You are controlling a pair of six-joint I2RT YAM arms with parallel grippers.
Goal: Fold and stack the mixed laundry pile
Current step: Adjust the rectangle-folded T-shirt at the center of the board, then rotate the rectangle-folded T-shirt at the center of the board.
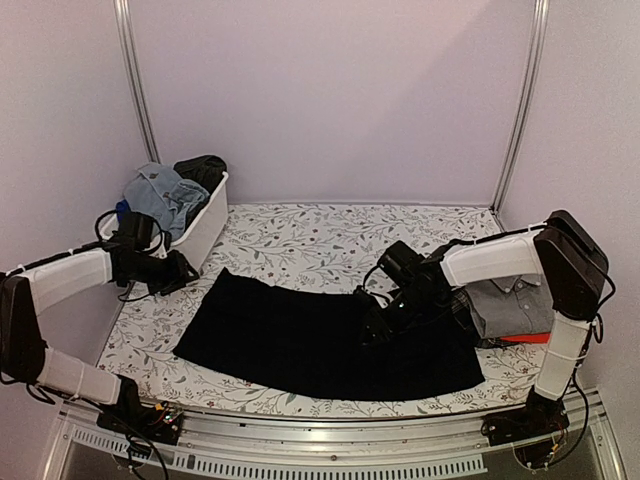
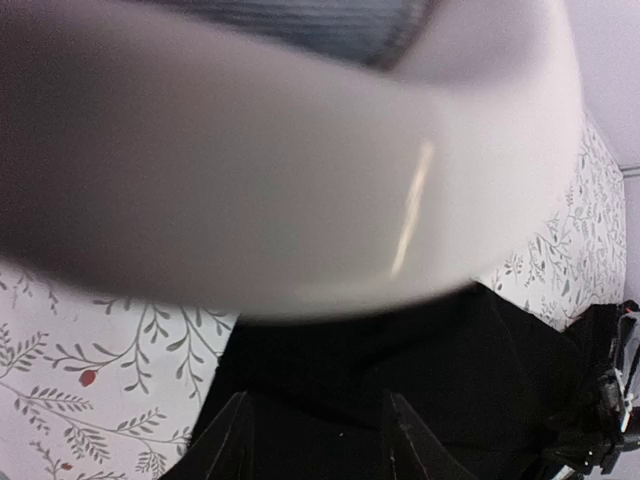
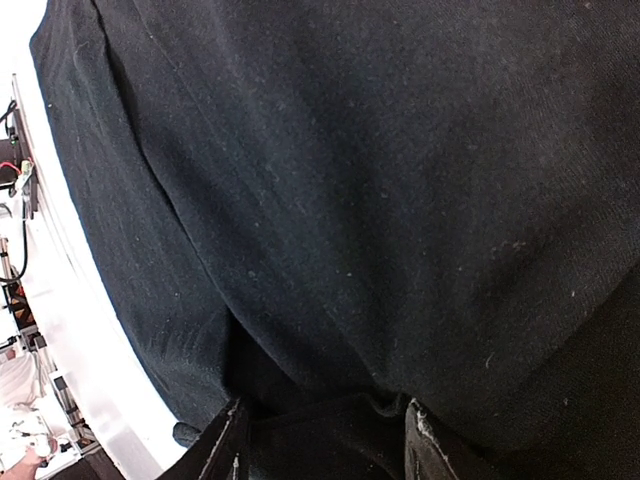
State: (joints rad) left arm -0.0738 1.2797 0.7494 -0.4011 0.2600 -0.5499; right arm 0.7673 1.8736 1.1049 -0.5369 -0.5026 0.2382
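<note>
A large black garment (image 1: 320, 340) lies spread flat across the middle of the table. My right gripper (image 1: 375, 325) is down on its centre. In the right wrist view its jaws stand open (image 3: 322, 440), with a low ridge of the black garment (image 3: 380, 200) between the fingers. My left gripper (image 1: 185, 270) hovers by the garment's far left corner, close to the white tub (image 1: 210, 225). Its jaws (image 2: 320, 440) are apart beside the black garment (image 2: 400, 370), with nothing in them. More laundry, grey-blue cloth (image 1: 165, 195) and a black piece (image 1: 200, 168), fills the tub.
A folded grey collared shirt (image 1: 510, 305) sits at the right edge on a red piece (image 1: 525, 340), under my right arm. The tub wall (image 2: 300, 180) fills most of the left wrist view, very close. The floral tablecloth (image 1: 300, 240) shows behind the garment.
</note>
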